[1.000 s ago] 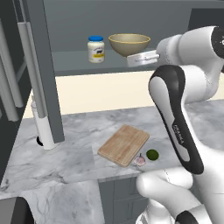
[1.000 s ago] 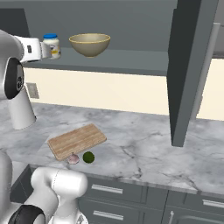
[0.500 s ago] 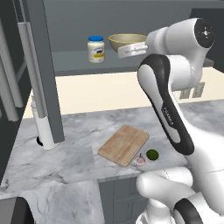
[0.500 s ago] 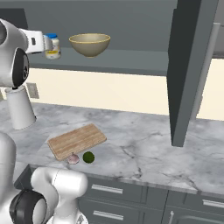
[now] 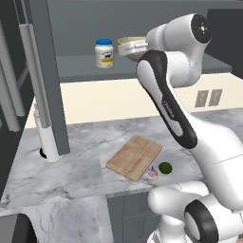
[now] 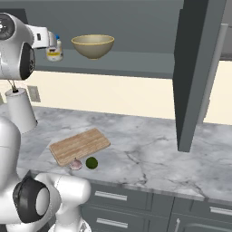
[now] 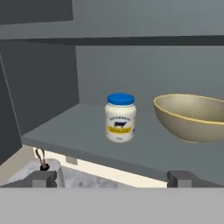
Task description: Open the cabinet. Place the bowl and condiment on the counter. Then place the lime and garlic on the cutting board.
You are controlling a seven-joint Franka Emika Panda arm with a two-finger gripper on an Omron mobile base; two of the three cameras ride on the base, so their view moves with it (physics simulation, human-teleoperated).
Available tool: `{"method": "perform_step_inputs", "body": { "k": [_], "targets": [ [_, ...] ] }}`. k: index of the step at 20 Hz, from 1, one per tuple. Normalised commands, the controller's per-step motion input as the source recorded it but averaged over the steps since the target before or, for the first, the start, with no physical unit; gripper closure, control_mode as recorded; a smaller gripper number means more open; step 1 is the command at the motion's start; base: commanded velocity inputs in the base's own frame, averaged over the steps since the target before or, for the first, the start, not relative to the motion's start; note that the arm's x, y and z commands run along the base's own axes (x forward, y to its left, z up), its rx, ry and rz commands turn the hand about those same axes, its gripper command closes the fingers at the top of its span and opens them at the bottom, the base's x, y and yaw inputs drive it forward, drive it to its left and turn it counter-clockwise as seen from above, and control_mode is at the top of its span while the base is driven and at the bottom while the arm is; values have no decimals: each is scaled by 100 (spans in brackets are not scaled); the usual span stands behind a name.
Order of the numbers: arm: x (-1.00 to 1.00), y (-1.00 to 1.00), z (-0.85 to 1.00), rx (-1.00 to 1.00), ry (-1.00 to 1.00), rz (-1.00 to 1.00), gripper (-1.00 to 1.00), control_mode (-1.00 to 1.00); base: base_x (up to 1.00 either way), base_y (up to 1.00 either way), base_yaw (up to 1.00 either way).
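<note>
1. Two things sit on the open cabinet (image 6: 199,68) shelf: the condiment (image 7: 120,117) and, just beside it, the bowl (image 7: 192,117), both upright.
2. The gripper (image 7: 111,178) hangs in front of the shelf edge, jaws spread as wide as they go and holding nothing, lined up roughly on the condiment.
3. Down on the counter (image 5: 76,166), the lime (image 5: 164,167) and garlic (image 5: 152,174) lie close to each other just off the corner of the cutting board (image 5: 134,156) (neither is on it yet).
4. Risk: the bowl sits close to the jar, so a finger going in off-centre could nudge the bowl along the shelf or tip the jar.
5. A grasp too high on the blue lid could likely slip when lifted out over the shelf lip.
</note>
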Motion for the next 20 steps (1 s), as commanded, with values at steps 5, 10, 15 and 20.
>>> {"method": "perform_step_inputs", "body": {
  "k": [5, 10, 15, 20],
  "targets": [
    [46, 9, 1, 0, 3, 0, -100, -100, 0, 0, 0],
    [43, 18, 0, 0, 6, 0, -100, -100, 0, 0, 0],
    [41, 16, 0, 0, 5, 0, -100, -100, 0, 0, 0],
    [31, 3, 0, 0, 5, 0, -100, -100, 0, 0, 0]
  ]
}}
